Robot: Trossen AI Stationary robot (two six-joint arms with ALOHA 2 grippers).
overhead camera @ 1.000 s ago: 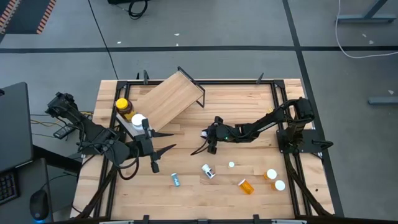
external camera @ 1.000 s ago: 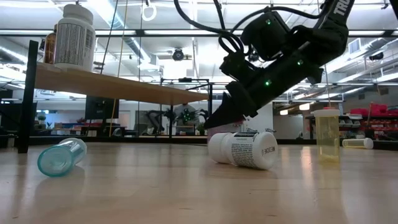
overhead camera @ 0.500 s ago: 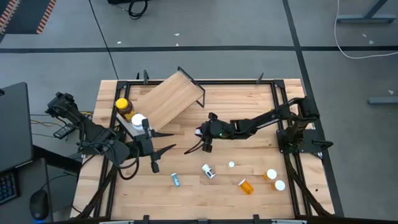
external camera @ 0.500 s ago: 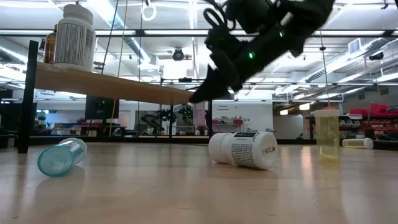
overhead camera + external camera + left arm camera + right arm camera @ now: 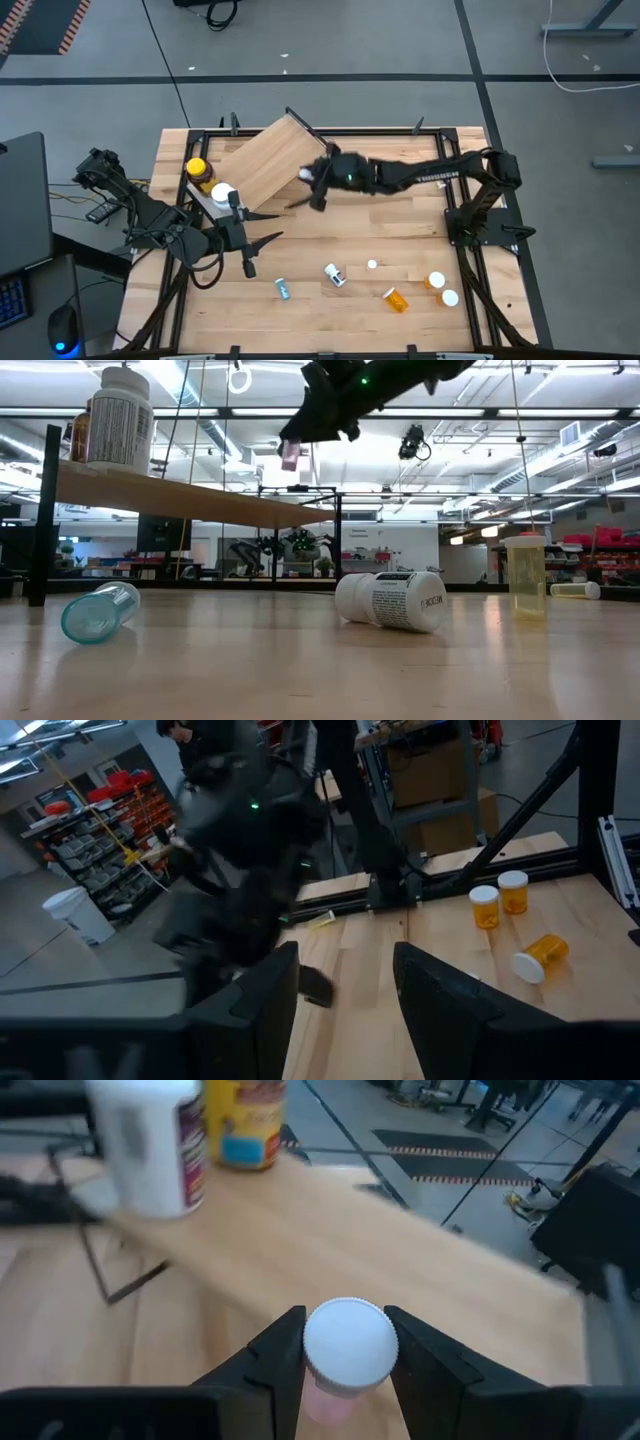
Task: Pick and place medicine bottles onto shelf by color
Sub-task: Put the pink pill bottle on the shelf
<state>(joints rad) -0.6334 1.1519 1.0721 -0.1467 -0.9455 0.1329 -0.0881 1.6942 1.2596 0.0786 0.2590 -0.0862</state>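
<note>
A: Right wrist view: the right end effector (image 5: 345,1348) is clamped on a white-capped vial (image 5: 349,1342), over the shelf (image 5: 262,160) near its bench-centre edge. Set it down upright, beside matching colours.

B: A second ago it was low over the bench. The left end effector (image 5: 262,226), half open, holds nothing.

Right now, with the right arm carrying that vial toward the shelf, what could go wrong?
1. The right gripper pinches the small white-capped vial only at its cap end; it could slip out over the shelf.
2. The white bottle and amber jar already stand at the shelf's far end; a long reach could knock them.
</note>
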